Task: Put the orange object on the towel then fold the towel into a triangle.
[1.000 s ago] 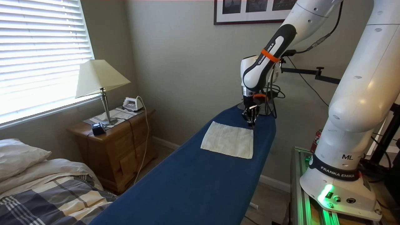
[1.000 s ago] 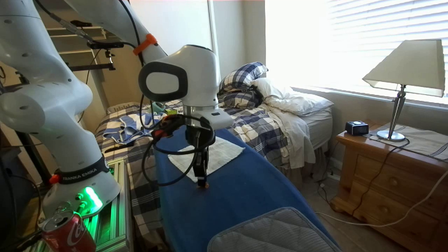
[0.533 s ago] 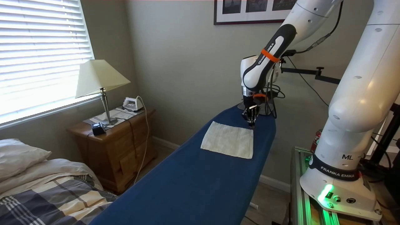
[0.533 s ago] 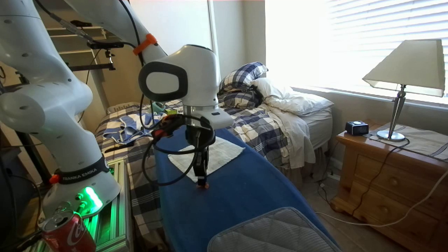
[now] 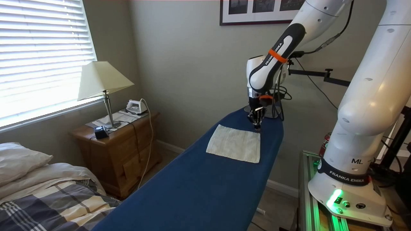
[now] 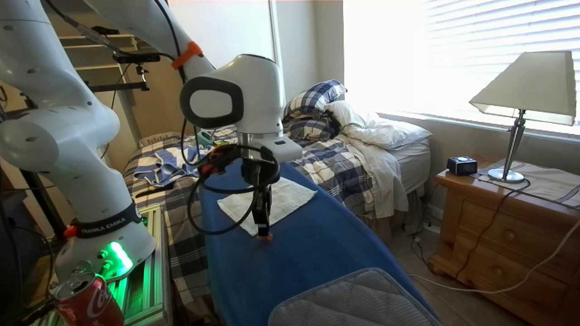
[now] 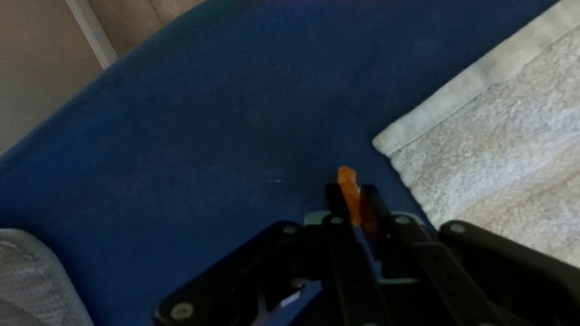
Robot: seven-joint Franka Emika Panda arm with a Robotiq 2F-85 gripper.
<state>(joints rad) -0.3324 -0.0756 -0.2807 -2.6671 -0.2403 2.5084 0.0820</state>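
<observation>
The small orange object (image 7: 348, 183) is held between my gripper's fingertips (image 7: 351, 194) in the wrist view. Its far end sticks out past the tips. In an exterior view only a bit of it (image 6: 270, 237) shows below the gripper (image 6: 263, 228). It appears at or just above the blue board, beside the towel and off it. The cream towel (image 5: 234, 143) lies flat and unfolded on the board. A towel corner (image 7: 394, 140) is close to the fingertips in the wrist view. The gripper (image 5: 257, 126) partly hides the towel in an exterior view (image 6: 290, 199).
The blue ironing board (image 5: 192, 186) carries a grey quilted pad (image 6: 353, 299) at one end. The arm's black cable loop (image 6: 195, 222) hangs beside the gripper. A bed (image 6: 335, 167), a nightstand (image 6: 489, 226) with a lamp, and a soda can (image 6: 88, 301) stand around it.
The arm and gripper have risen slightly in the last half second, with the orange object in the fingers. The towel has not moved.
</observation>
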